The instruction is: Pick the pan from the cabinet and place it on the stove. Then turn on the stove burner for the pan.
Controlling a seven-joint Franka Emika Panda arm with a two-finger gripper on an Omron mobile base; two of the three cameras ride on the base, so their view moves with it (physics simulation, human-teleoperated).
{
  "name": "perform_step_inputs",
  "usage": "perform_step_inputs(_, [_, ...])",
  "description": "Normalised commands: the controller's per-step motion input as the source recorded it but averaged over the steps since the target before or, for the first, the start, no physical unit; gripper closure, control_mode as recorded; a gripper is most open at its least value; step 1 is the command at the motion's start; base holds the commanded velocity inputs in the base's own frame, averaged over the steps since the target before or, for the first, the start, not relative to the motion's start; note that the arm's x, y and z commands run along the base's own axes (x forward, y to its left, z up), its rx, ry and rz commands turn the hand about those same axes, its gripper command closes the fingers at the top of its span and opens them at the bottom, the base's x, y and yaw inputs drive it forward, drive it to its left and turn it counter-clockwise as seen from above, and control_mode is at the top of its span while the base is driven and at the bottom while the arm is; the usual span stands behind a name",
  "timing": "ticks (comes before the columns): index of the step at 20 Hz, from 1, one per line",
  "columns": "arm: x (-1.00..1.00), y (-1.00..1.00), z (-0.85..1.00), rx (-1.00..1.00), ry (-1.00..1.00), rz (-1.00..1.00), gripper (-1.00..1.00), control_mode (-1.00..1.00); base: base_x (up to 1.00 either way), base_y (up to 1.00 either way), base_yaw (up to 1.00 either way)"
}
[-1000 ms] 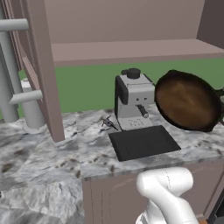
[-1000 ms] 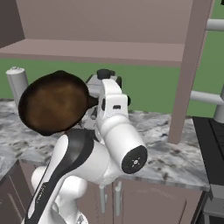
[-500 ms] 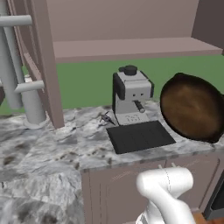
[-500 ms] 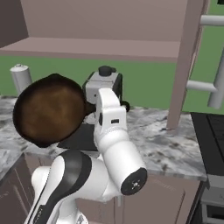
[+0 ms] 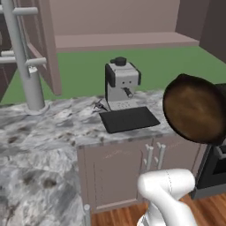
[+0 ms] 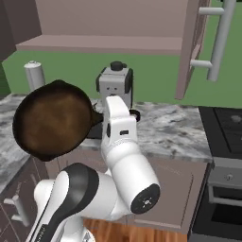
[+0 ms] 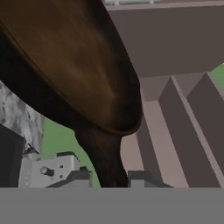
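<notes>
Setting: domestic kitchen, rendered. Evidence: grey-veined marble counter [image 5: 39,132] over mauve-brown base cabinets [image 5: 119,172] with bar pulls; grey-and-black coffee machine [image 5: 121,84] behind a dark mat [image 5: 129,119] near the counter's front edge; black gas stove [image 6: 227,127] at the counter's right end; open wall cabinet [image 6: 113,28]; green wall [image 5: 88,70]; wood floor [image 5: 207,209].

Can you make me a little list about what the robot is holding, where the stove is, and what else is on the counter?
held thing: the pan, tipped up on edge in the air
gripper: gripper shut on the pan's handle
stove: off to the right of the marble counter, nothing on the part in sight
pan on stove: not yet
cabinet: open, its shelf above the counter
on the counter: coffee machine with a dark mat in front of it
</notes>
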Motion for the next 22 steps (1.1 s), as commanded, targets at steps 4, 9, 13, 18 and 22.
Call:
perform_step_inputs(4, [0.00, 0.00, 0.00, 0.00, 0.00, 0.00, 1.00, 1.00, -0.69, -0.20, -0.06])
perform_step_inputs(9, [0.00, 0.00, 0.00, 0.00, 0.00, 0.00, 1.00, 1.00, -0.47, -0.42, -0.06])
perform_step_inputs(13, [0.00, 0.00, 0.00, 0.00, 0.00, 0.00, 1.00, 1.00, -0.12, -0.64, -0.04])
perform_step_inputs(18, [0.00, 0.00, 0.00, 0.00, 0.00, 0.00, 1.00, 1.00, 0.00, -0.67, -0.02])
perform_step_inputs(22, [0.00, 0.00, 0.00, 0.00, 0.00, 0.00, 1.00, 1.00, -0.02, -0.67, -0.02])
